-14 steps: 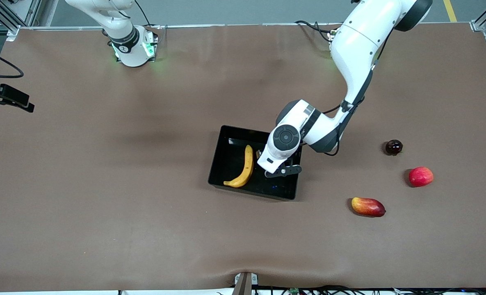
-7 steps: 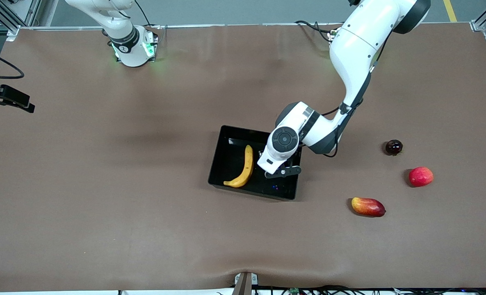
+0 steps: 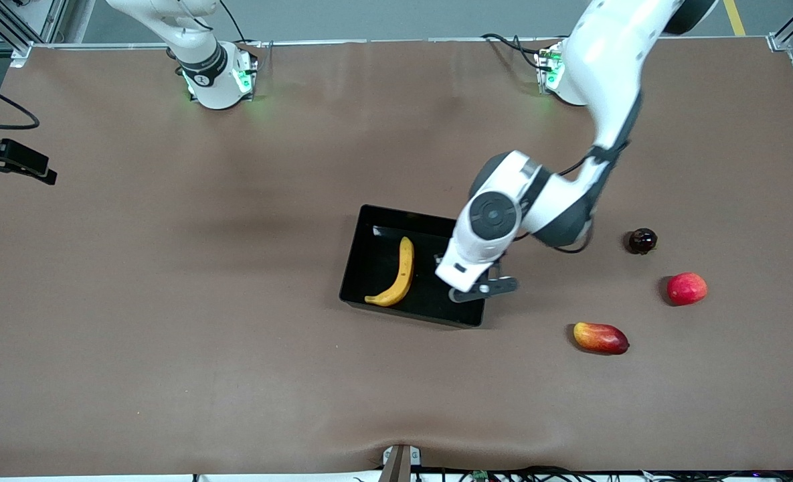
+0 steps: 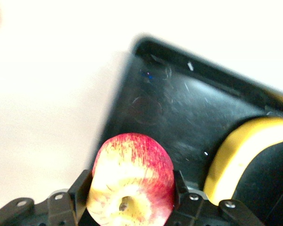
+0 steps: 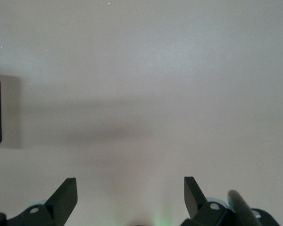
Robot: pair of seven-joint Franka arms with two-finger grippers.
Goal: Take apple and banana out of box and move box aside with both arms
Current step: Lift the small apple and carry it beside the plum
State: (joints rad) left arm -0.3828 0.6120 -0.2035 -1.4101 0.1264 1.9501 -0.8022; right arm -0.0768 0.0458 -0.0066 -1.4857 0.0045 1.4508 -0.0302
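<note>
The black tray (image 3: 377, 264) lies mid-table with the yellow banana (image 3: 399, 273) in it. My left gripper (image 3: 466, 273) hangs over the tray's end toward the left arm's end of the table. In the left wrist view the left gripper (image 4: 131, 190) is shut on the red apple with yellow patches (image 4: 132, 172), held above the tray's floor (image 4: 188, 108) beside the banana (image 4: 238, 155). The wrist hides the apple in the front view. My right gripper (image 5: 130, 193) is open and empty over bare table and waits.
A dark round fruit (image 3: 642, 240), a plain red round fruit (image 3: 686, 288) and a red-yellow mango (image 3: 600, 337) lie toward the left arm's end. My right gripper (image 3: 11, 161) juts in at the right arm's end.
My left gripper has moved with the apple toward the left arm's end of the tray and risen a little. The banana and tray have not moved.
</note>
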